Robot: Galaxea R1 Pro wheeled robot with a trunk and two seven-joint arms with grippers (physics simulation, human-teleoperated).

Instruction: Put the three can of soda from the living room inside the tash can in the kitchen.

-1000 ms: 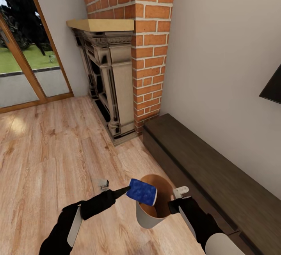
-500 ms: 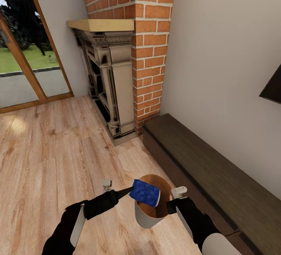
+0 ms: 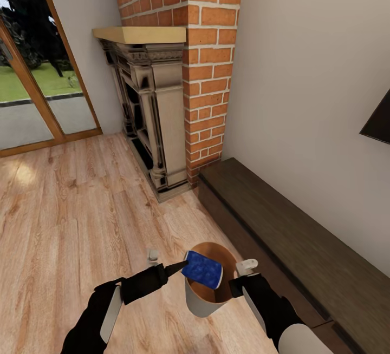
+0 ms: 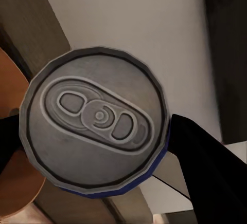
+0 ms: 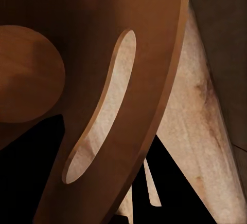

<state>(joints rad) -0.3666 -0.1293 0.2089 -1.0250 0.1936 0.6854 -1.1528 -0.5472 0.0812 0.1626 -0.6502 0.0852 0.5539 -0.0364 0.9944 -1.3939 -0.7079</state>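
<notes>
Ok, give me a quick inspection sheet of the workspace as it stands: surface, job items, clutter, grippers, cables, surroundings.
Surface: wood floor, bare around the bin.
Job's things: blue soda can tilted over the mouth of the trash can; its grey top faces the left wrist camera. Other cans: nothing seen.
Clutter: nothing seen.
Grippers: left gripper shut on the blue soda can; right gripper clamped on the trash can's rim, holding the bin.
Cables: nothing seen.
Surroundings: brick fireplace ahead, dark low bench along the right wall, glass garden doors at left, a dark screen's corner on the wall.
</notes>
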